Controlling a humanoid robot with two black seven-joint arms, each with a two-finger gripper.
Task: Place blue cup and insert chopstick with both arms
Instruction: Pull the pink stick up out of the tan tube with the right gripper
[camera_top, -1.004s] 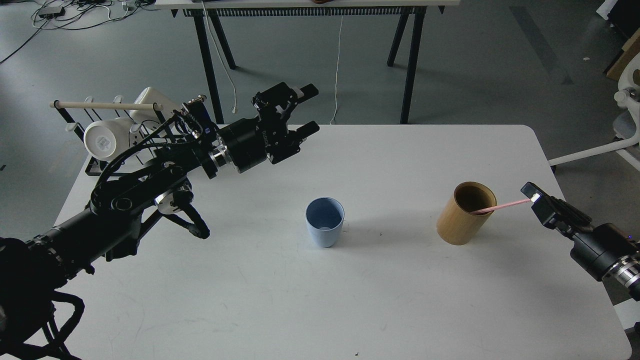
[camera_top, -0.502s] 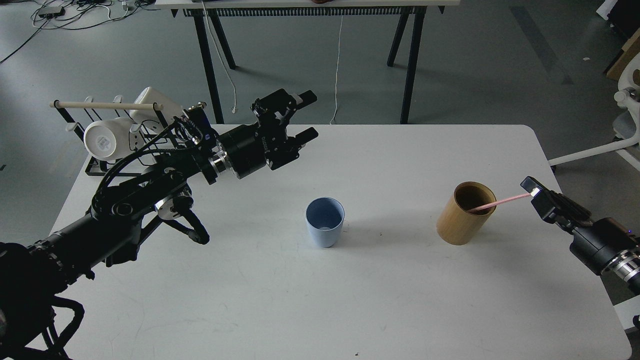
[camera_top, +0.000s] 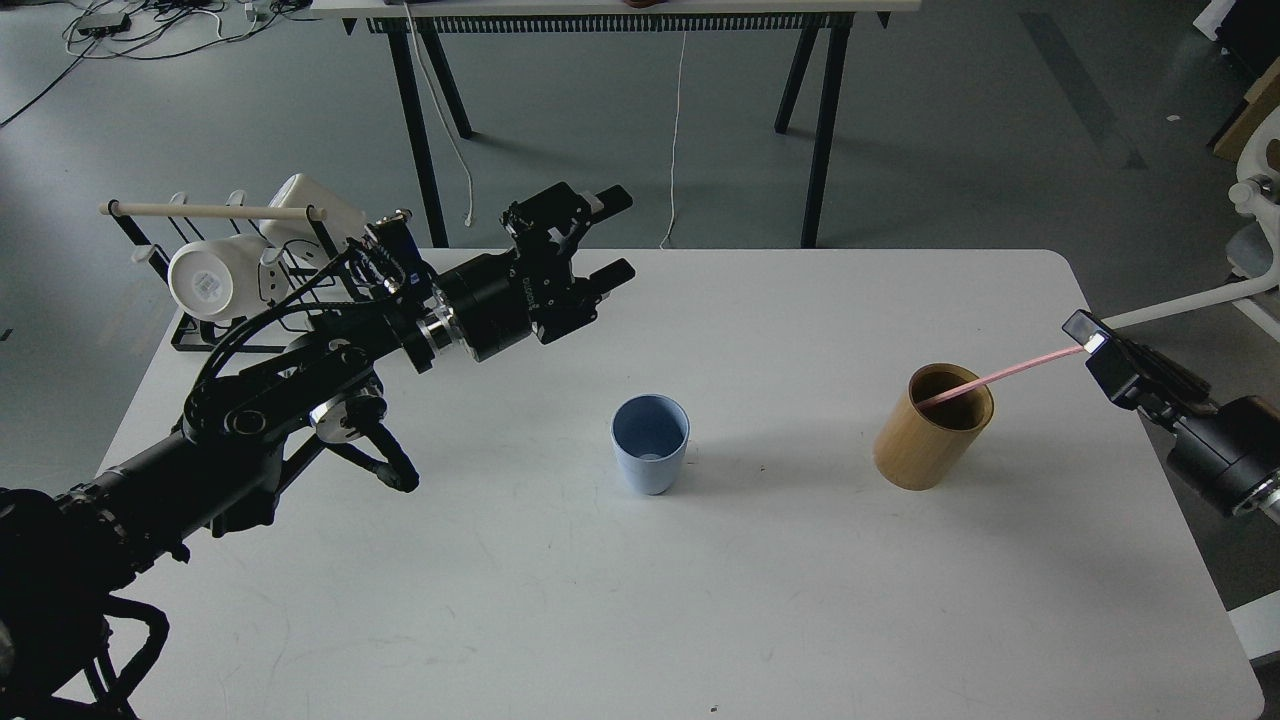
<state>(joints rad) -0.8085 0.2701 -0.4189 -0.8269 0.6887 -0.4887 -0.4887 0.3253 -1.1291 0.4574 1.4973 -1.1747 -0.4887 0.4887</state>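
The blue cup (camera_top: 650, 443) stands upright and alone near the middle of the white surface (camera_top: 700, 600), mouth up, ready to receive the stick. The left claw (camera_top: 603, 238) hovers well behind it, fingers spread and empty. The right claw (camera_top: 1098, 352) pinches the outer end of the pink chopstick (camera_top: 1000, 377), whose lower end sits inside the bamboo holder (camera_top: 930, 428); gripping it at the tip probably lets the stick clear the holder's rim when drawn out.
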